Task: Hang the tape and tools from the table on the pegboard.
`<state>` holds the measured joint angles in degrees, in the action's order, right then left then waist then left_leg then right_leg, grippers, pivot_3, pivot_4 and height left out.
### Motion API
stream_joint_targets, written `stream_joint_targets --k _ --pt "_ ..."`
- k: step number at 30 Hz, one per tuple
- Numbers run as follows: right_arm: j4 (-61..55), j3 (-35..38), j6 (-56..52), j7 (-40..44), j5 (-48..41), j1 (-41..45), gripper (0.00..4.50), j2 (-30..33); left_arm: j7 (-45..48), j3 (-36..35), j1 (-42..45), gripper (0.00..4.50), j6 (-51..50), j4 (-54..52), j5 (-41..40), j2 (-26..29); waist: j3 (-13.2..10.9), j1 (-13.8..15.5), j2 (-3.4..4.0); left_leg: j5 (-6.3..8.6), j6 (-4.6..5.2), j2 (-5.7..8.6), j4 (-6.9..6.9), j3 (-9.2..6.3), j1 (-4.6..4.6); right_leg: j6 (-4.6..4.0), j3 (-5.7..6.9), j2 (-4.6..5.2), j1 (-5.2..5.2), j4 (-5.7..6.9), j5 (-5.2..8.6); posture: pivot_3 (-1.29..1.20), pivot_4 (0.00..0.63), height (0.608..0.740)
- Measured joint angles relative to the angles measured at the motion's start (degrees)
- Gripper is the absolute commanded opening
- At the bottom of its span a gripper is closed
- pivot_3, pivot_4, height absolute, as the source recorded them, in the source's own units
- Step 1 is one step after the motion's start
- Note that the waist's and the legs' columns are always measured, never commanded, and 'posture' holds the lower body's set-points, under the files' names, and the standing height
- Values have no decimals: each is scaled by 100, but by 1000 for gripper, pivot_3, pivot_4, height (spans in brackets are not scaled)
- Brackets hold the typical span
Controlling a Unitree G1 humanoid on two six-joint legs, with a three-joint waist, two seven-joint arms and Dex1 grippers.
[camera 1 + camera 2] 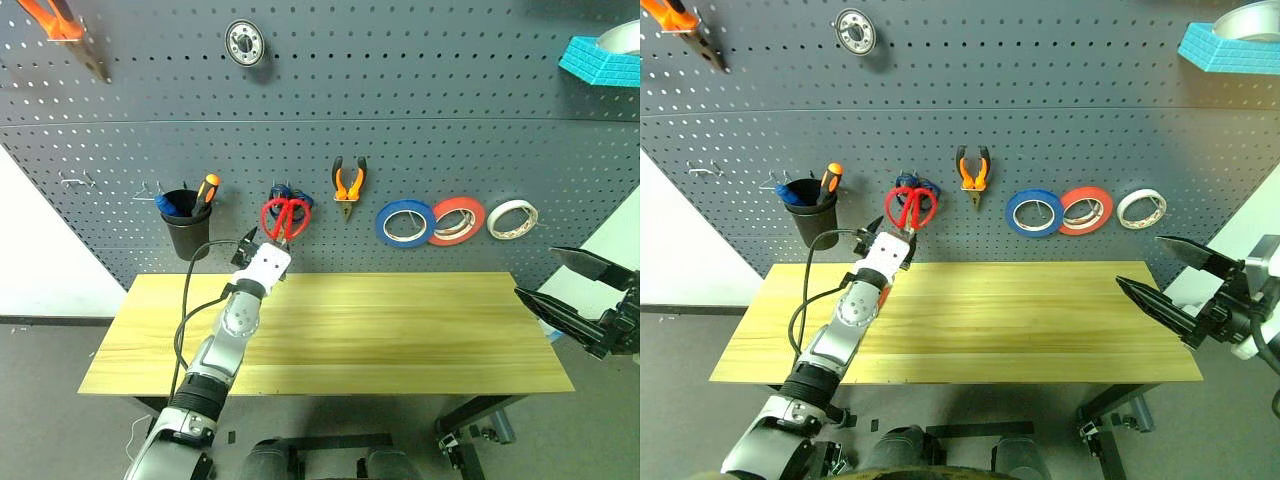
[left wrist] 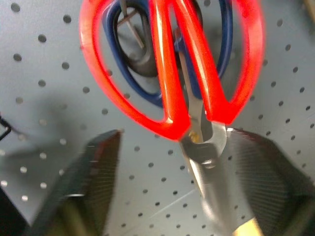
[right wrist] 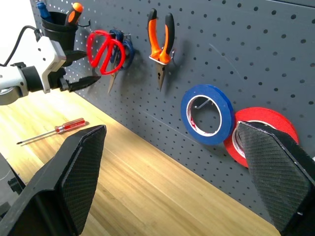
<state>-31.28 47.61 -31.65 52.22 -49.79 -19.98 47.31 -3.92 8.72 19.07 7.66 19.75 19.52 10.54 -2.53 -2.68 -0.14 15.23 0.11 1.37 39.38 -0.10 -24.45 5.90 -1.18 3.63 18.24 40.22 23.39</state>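
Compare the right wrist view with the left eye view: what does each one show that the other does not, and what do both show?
Right wrist view alone: the red-handled screwdriver lying on the table. Left eye view alone: the white tape roll and the round metal part high on the pegboard. Both: red scissors, pliers, blue tape hanging, and the open left pincer at the scissors.

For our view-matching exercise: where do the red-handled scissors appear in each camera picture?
Left eye view: red-handled scissors on the pegboard, above the left end effector.
Right eye view: left of centre.
Left wrist view: upper centre, in front of blue-handled scissors.
Right wrist view: upper left.
Shared landmark: pegboard holes.
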Motion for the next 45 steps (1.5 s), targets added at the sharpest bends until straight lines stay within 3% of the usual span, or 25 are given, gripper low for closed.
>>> stream_joint_targets --k 7,15,18,21,29,45 --pt "0 -27 1 -7 4 39 4500 -1 111 14 -318 4464 -238 -276 3 21 7 -3 0 0 0 0 0 0 0 0 0 0 1 0 0 -192 0 680" --pt "3 -135 16 -22 25 86 4500 -20 785 78 -1786 4464 -971 -1801 -62 274 58 -30 15 1 -1 -1 0 0 5 -1 -2 3 2 0 0 -178 0 680" --pt "7 -195 47 -24 91 101 4500 -22 896 -38 -1945 4464 -1528 -1878 -171 221 62 16 20 1 -1 -1 1 -2 19 -4 2 4 4 2 -1 -178 0 680" --pt "11 -213 78 -27 133 115 4500 -23 894 -274 -1786 4464 -2011 -1856 -295 161 65 18 20 1 -1 -1 8 -3 19 -8 3 4 3 3 -4 -181 2 680" --pt "11 -241 79 -31 184 78 4500 -25 954 -1012 -399 4464 -3120 -326 -965 173 64 -12 12 2 4 -1 18 -4 6 -7 4 3 7 9 -4 -194 13 680" --pt "-95 -33 -64 16 112 -268 4500 -11 1173 -1184 411 4464 -3865 1355 -1649 142 30 -27 -32 5 4 -3 17 -4 4 -8 2 8 10 7 -4 -230 73 680"
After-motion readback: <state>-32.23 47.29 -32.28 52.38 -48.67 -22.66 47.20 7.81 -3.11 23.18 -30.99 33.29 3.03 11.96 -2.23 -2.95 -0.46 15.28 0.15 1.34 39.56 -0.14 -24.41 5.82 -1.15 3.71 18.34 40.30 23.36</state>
